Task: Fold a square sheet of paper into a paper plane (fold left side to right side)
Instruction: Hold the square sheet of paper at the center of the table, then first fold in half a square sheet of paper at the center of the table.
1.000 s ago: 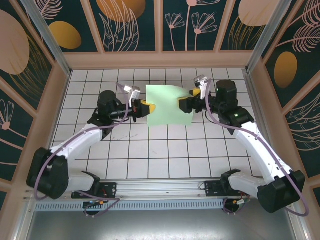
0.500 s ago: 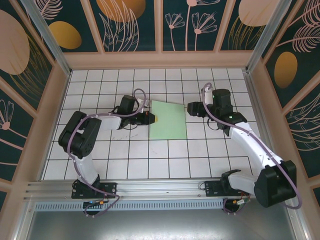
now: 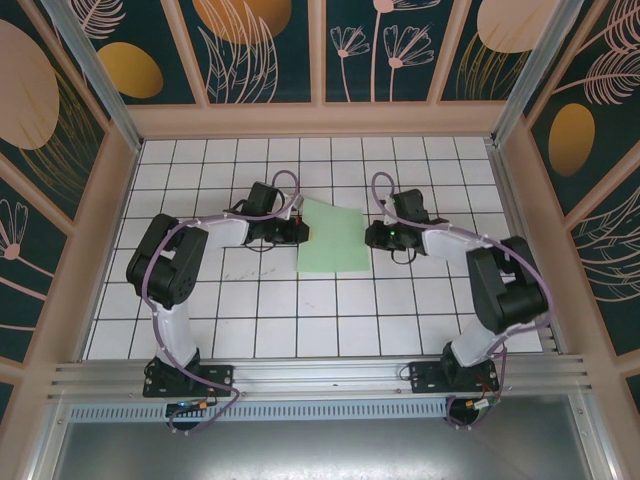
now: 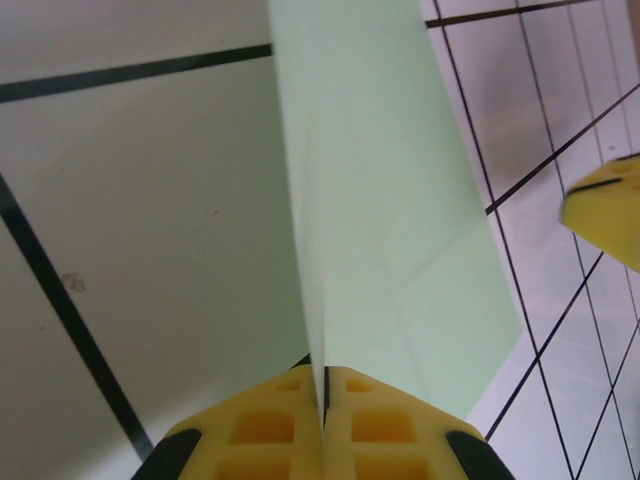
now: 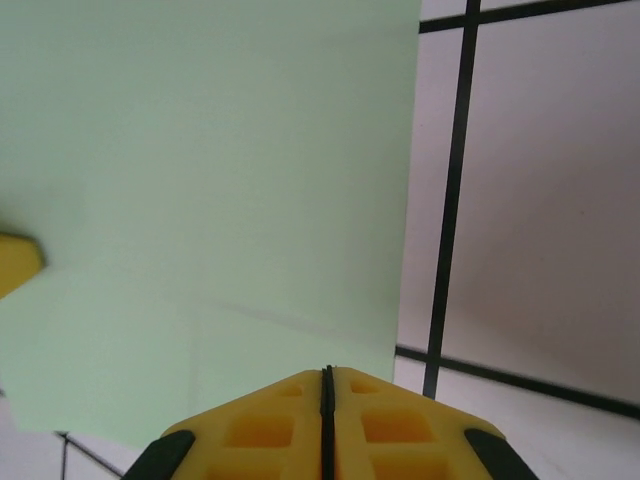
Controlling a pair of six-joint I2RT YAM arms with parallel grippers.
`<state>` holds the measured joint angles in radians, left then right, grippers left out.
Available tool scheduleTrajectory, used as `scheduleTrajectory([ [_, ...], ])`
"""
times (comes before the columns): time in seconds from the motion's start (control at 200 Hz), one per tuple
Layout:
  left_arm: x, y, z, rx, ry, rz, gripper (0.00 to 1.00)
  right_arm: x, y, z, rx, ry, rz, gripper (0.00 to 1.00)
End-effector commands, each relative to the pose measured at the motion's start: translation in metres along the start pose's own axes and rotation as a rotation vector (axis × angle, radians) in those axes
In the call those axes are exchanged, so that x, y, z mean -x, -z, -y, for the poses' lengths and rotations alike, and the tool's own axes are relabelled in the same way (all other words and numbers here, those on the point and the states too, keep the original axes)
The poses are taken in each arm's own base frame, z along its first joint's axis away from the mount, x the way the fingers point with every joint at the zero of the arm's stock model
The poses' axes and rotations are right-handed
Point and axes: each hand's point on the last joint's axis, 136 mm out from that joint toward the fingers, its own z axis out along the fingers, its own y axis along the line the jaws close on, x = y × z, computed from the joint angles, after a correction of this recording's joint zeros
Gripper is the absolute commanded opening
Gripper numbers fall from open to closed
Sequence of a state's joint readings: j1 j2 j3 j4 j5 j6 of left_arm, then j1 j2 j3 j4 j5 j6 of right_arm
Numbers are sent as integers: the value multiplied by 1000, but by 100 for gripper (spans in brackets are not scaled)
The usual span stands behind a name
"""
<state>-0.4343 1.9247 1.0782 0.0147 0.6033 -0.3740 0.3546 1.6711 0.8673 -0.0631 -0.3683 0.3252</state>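
I judge this to be the opening of the left-to-right fold. The thin pale green square sheet of paper [image 3: 332, 240] lies on the white tiled worktop [image 3: 300, 320], in its far half, between my two arms. It is not yet folded over.

My left end effector [image 4: 325, 378] is clamped on the sheet's left edge. In the left wrist view the paper runs straight into the seam between my yellow pads [image 4: 270, 425] and rises from them almost edge-on, so that side is off the worktop. Faint crease lines cross the paper further out.

My right end effector [image 5: 326, 378] sits at the sheet's right edge with its fingers pressed together and only a hairline between them. The paper reaches right up to the tips. I cannot tell whether a sliver is caught between them or whether they merely rest against the edge.

The next move, as I see it, belongs to my left arm. It should carry the pinched edge up and across in an arc until it lies over the right edge, with the corners matched. My right side has to keep the sheet from sliding or turning while that happens. The paper is thin and will likely bow or buckle if I drag it low. I would therefore lift it clear first, then lay it down and flatten the fold before letting go.
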Motion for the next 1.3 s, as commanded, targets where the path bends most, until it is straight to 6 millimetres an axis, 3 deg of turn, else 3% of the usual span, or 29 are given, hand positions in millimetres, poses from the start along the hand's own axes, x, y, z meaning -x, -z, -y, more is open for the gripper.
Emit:
scheduleTrajectory([
  [0.0,-4,-2,-7,42,-27,-43,0,22,-11,-16,32,10,32,11],
  [0.23,-3,-5,-8,47,-29,-54,0,20,-34,-10,-28,26,-5,11],
  [0.47,1,-4,-3,30,-27,-48,0,4,-43,7,-109,25,-58,11],
  [0.781,14,4,33,-138,8,-8,38,-20,-48,19,-151,19,-122,11],
  [1.026,25,7,64,-274,29,15,49,-26,-51,21,-157,16,-136,11],
  [1.291,25,-12,80,-319,20,-16,62,-25,-52,16,-146,19,-132,11],
])
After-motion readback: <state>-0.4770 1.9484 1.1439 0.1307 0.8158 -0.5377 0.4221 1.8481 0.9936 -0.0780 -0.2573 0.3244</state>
